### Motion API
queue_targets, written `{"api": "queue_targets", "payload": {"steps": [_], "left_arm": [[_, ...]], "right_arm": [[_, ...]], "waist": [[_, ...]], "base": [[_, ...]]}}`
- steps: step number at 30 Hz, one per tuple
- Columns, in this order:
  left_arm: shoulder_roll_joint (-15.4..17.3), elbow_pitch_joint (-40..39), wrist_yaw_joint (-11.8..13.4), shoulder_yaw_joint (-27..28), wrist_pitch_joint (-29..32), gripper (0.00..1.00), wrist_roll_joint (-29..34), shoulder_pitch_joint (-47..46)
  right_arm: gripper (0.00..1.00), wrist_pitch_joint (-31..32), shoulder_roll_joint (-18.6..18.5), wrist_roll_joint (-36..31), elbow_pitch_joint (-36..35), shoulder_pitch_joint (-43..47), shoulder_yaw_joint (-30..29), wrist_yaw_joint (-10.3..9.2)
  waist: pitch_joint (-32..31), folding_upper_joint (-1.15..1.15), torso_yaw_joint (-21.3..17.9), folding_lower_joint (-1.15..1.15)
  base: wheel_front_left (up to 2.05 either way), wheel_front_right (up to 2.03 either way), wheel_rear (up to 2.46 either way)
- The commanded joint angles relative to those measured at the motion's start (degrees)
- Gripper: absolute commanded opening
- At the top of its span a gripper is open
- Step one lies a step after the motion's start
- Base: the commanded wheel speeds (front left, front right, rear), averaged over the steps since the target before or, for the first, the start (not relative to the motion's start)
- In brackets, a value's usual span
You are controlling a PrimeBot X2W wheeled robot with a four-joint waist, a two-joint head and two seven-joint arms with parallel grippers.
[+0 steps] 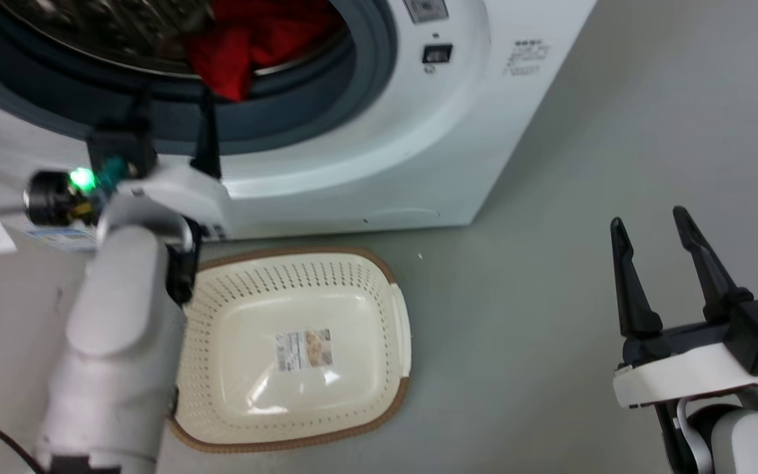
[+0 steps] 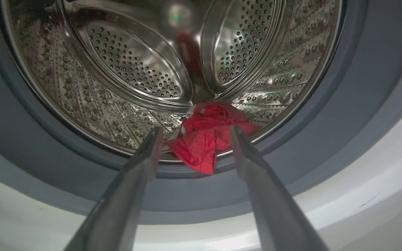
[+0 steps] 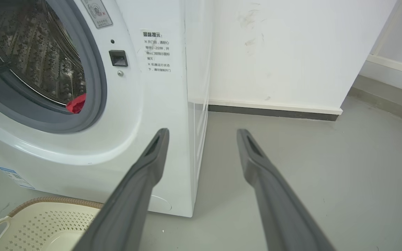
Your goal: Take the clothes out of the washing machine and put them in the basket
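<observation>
Clothes (image 1: 247, 49) lie at front lip of drum (image 2: 134, 69) inside washing machine (image 1: 418, 151). Basket (image 1: 402, 316) on floor (image 1: 550, 329) just before it. Left gripper (image 2: 195, 129) at porthole, right gripper (image 1: 647, 218) well right of basket.

Red cloth (image 2: 206, 139), white washer (image 1: 418, 131), cream basket (image 1: 241, 289)
Past the dark left claw (image 2: 195, 129), bright red cloth lies on a silvery hole-dotted drum (image 2: 131, 69) inside a grey seal (image 2: 361, 87); below the claw, the basket is hole-patterned with a brown rim.

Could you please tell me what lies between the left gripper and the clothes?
Nothing solid: in the left wrist view the open left gripper frames the clothes directly, with the gasket forming a lower lip beneath the gap.
</observation>
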Motion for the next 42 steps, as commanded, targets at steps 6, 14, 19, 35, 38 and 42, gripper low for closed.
{"api": "queue_targets", "payload": {"steps": [6, 14, 19, 35, 38, 42], "left_arm": [[4.1, 7.9, -1.0, 0.1, 2.9, 1.00, 0.6, -12.5], [8.3, 17.2, -1.8, 0.0, 7.1, 1.00, 0.8, -25.0], [10.3, 21.4, -2.1, -0.7, 9.7, 1.00, 1.5, -30.5], [16.7, 35.0, -6.0, -3.7, 31.9, 1.00, 1.2, -46.0], [17.1, 35.9, -6.3, -4.5, 36.9, 1.00, 1.4, -47.3], [17.7, 36.9, -6.1, -4.8, 42.1, 0.35, 1.1, -47.4]], "right_arm": [[1.00, -2.1, 0.2, 1.5, 1.0, -3.8, 2.1, -0.04], [1.00, -3.7, 0.2, 2.6, 3.0, -6.4, 5.4, -0.04], [1.00, -4.4, 0.2, 3.3, 4.0, -7.4, 7.0, -0.04], [1.00, -6.2, 0.2, 7.5, 8.1, -8.2, 12.3, -0.04], [1.00, -6.0, 0.1, 7.9, 8.8, -8.6, 13.2, -0.05], [1.00, -6.2, 0.1, 8.6, 9.5, -9.1, 13.8, -0.05]], "waist": [[9.7, 0.00, -5.5, -0.01], [14.2, 0.00, -8.1, -0.01], [15.9, 0.00, -9.7, -0.01], [19.8, 0.00, -15.1, -0.01], [20.6, 0.00, -15.6, -0.01], [21.2, 0.00, -16.0, -0.01]], "base": [[0.00, 0.00, 0.00], [0.00, 0.00, 0.00], [0.00, 0.00, 0.00], [0.00, 0.00, 0.00], [0.00, 0.00, 0.00], [0.00, 0.00, 0.00]]}}
